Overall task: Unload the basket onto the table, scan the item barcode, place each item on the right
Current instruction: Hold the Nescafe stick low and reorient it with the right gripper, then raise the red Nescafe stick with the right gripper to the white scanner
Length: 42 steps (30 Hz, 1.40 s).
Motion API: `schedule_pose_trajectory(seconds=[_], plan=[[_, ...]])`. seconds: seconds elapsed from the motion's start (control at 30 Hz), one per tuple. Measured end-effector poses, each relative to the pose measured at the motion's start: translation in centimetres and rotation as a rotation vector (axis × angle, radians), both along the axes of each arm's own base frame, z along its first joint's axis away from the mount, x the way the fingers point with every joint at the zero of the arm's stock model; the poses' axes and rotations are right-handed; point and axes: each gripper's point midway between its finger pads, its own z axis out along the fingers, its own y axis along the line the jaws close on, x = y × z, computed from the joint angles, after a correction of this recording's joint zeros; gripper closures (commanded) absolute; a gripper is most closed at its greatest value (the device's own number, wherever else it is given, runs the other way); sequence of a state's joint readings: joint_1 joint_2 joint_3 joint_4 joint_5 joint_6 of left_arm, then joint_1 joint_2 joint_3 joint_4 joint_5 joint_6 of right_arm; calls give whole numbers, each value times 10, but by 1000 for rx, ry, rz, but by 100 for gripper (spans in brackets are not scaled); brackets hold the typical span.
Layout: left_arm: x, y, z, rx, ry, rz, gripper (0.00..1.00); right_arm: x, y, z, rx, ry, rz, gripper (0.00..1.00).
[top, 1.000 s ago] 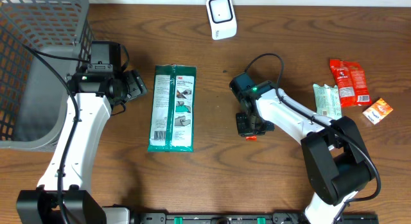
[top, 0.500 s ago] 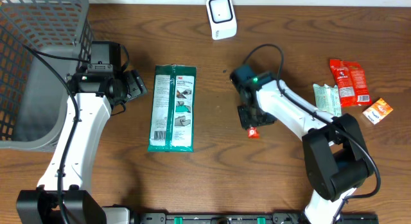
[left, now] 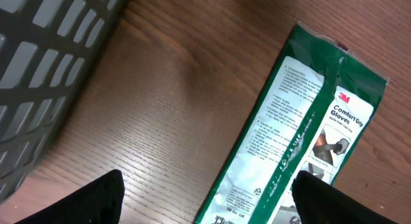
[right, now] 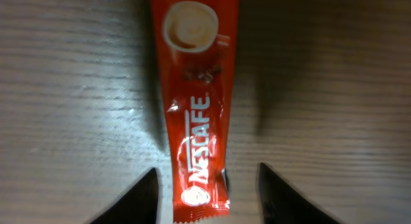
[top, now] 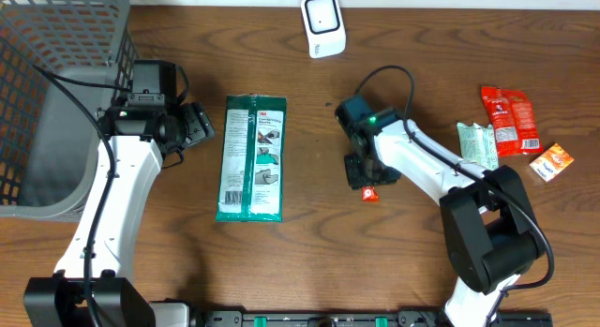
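Honestly, the Nescafe stick (right: 196, 102) lies flat on the surface (right: 64, 89) between the open jaws of the right gripper (right: 207, 192), so a pinch could skid off that thin foil. Left gripper (left: 205, 189) jaws are wide open too, holding nothing

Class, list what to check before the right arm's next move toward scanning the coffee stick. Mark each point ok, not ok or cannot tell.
1. Sachet lies between the right gripper's fingers: ok.
2. Sachet gripped: not ok; jaws stand open, clear of it.
3. Barcode located: cannot tell; only the logo side shows.
4. Scanner uncovered: ok.
5. Left gripper open, away from the sachet: ok.
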<state>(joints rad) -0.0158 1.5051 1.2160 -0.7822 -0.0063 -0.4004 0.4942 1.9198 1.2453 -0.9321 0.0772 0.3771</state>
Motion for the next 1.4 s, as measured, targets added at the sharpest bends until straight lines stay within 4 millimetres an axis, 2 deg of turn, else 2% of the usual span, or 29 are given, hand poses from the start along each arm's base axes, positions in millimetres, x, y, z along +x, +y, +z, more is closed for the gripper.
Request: schedule_pose_trajectory(seconds=[0.13, 0.3, 0.4, 0.5, 0.73, 0.8, 0.93, 1.1, 1.13, 1.27, 1.4], plan=[[0, 0, 0, 0, 0, 0, 16, -4, -2, -13, 4, -5, -5, 69], [0, 0, 0, 0, 0, 0, 16, -1, 1, -14, 22, -26, -6, 74], [0, 0, 0, 0, 0, 0, 16, -1, 2, -14, 29, -26, -10, 89], [0, 0, 0, 0, 0, 0, 16, -2, 2, -14, 28, -26, -8, 99], [0, 0, 0, 0, 0, 0, 16, -8, -2, -12, 11, 1, -1, 99], [0, 0, 0, 0, 0, 0, 16, -11, -4, -5, -3, 28, 22, 99], [0, 0, 0, 0, 0, 0, 15, 3, 4, 26, 6, 12, 40, 99], [0, 0, 0, 0, 0, 0, 16, 22, 14, 83, 37, -47, 50, 99], [0, 0, 0, 0, 0, 0, 16, 31, 17, 103, 57, -80, 48, 99], [0, 0, 0, 0, -1, 0, 16, 46, 20, 151, 140, -121, 31, 99], [0, 0, 0, 0, 0, 0, 16, 62, 6, 209, 206, -188, -14, 99]])
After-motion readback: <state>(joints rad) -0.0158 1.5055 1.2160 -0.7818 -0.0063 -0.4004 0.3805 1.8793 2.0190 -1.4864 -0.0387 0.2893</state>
